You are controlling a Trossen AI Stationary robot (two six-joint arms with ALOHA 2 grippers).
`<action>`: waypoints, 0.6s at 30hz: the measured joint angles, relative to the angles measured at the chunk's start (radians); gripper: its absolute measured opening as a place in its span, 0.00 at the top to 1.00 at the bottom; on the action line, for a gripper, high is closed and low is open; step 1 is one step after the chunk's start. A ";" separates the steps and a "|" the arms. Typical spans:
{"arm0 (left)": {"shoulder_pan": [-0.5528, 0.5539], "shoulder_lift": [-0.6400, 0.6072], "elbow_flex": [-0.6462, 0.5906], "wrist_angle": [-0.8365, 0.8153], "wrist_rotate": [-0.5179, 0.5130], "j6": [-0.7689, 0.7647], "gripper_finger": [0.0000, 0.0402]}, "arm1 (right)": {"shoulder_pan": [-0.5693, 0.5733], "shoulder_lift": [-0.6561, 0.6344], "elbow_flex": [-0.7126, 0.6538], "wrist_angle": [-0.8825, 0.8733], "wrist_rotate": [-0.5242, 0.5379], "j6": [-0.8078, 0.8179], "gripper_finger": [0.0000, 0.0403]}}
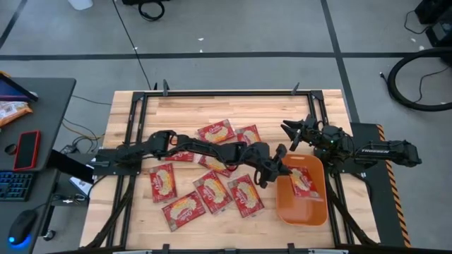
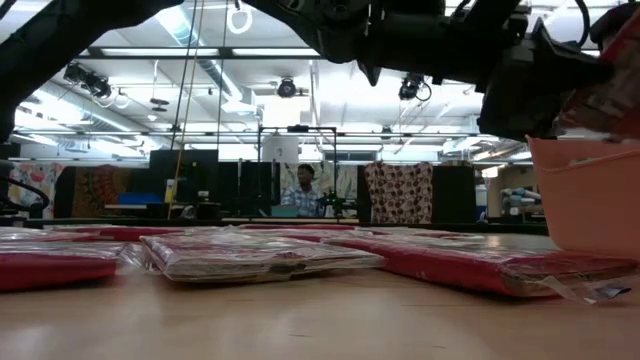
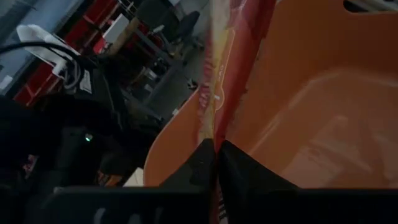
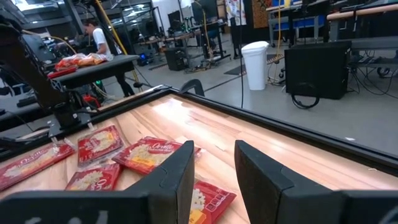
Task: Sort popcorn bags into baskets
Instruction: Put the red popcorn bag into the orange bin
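Note:
Several red popcorn bags (image 1: 212, 190) lie flat on the wooden table, left of the orange basket (image 1: 286, 204). My left gripper (image 1: 284, 169) reaches over the basket's left wall, shut on one more popcorn bag (image 1: 305, 180) that slants into the basket. The left wrist view shows this bag (image 3: 224, 81) edge-on against the basket's inner wall (image 3: 323, 112). My right gripper (image 1: 293, 132) waits open near the basket's far side, with nothing between its fingers (image 4: 180, 180). My left gripper pinches the popcorn bag's near edge (image 3: 217, 134) between its two fingers. The fingers come almost level from the table's left, tipped slightly down. The bag stretches away from them over the basket's inside, its upper part (image 2: 612, 60) above the rim. I cannot tell whether its far end touches the basket's floor.
A black metal frame (image 1: 212, 93) borders the table. A desk (image 1: 42, 106) with a keyboard, a phone and an orange snack bag stands off the table's left. Bare wood (image 1: 183, 113) shows along the far edge. People are in the room behind.

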 joint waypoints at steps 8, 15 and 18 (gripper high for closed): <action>-0.009 -0.010 0.000 -0.140 0.004 -0.049 0.71 | 0.000 0.000 0.000 0.005 0.000 0.000 0.70; -0.029 -0.121 0.002 -0.395 -0.149 -0.048 0.70 | 0.000 0.000 0.000 0.006 0.000 0.000 0.70; -0.036 -0.163 0.002 -0.548 -0.253 -0.098 0.71 | 0.000 0.000 0.000 0.006 0.000 0.000 0.70</action>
